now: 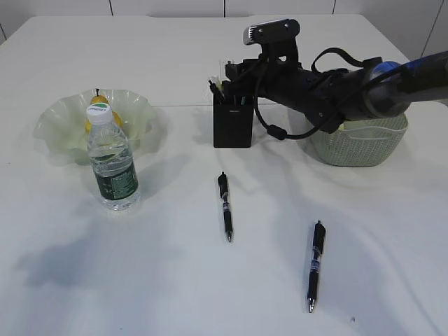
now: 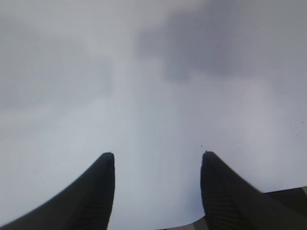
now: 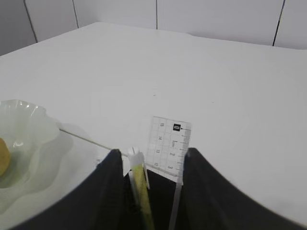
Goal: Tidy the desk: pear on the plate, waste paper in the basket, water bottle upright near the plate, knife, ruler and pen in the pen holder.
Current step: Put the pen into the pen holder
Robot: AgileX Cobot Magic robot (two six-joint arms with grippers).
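Observation:
My right gripper (image 1: 234, 75) hovers over the black pen holder (image 1: 232, 126), its jaws apart. Between them in the right wrist view (image 3: 152, 151) a yellow-green knife (image 3: 140, 179) with a white end and the clear ruler (image 3: 170, 141) stand in the holder; the knife has gaps on both sides. The pear (image 1: 99, 101) lies in the pale green plate (image 1: 63, 119). The water bottle (image 1: 112, 164) stands upright just in front of the plate. Two pens (image 1: 225, 205) (image 1: 316, 264) lie on the desk. My left gripper (image 2: 158, 154) is open over bare white desk. The waste paper is hidden.
The sage green basket (image 1: 360, 143) sits at the right, partly behind my right arm (image 1: 336, 87). The plate's edge (image 3: 29, 129) shows at the left of the right wrist view. The left arm is outside the exterior view.

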